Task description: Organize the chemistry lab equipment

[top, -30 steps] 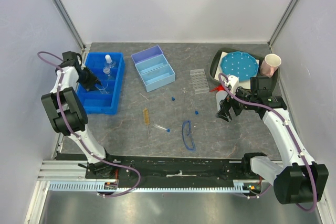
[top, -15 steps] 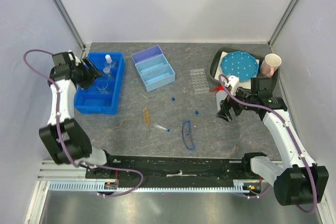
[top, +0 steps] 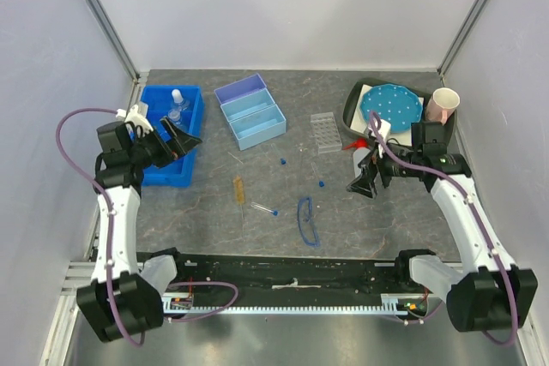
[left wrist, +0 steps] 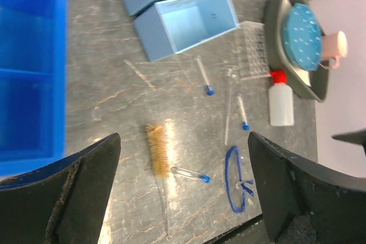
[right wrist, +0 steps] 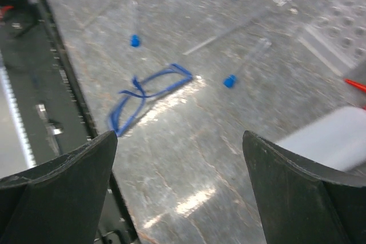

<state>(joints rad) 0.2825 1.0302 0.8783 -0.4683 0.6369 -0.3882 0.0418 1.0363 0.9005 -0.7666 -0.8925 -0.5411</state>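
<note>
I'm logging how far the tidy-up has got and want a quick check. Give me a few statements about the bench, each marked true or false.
1. The left gripper and right gripper are both open and empty. True.
2. The blue-rimmed safety glasses sit in the deep blue plastic bin. False: they lie on the grey table.
3. The white squeeze bottle with red nozzle is on the table beside the dark tray. True.
4. The pink paper cup stands in a light blue box. False: it is beside the round blue white-dotted disc.
5. Blue-capped clear tubes lie loose on the table. True.
</note>
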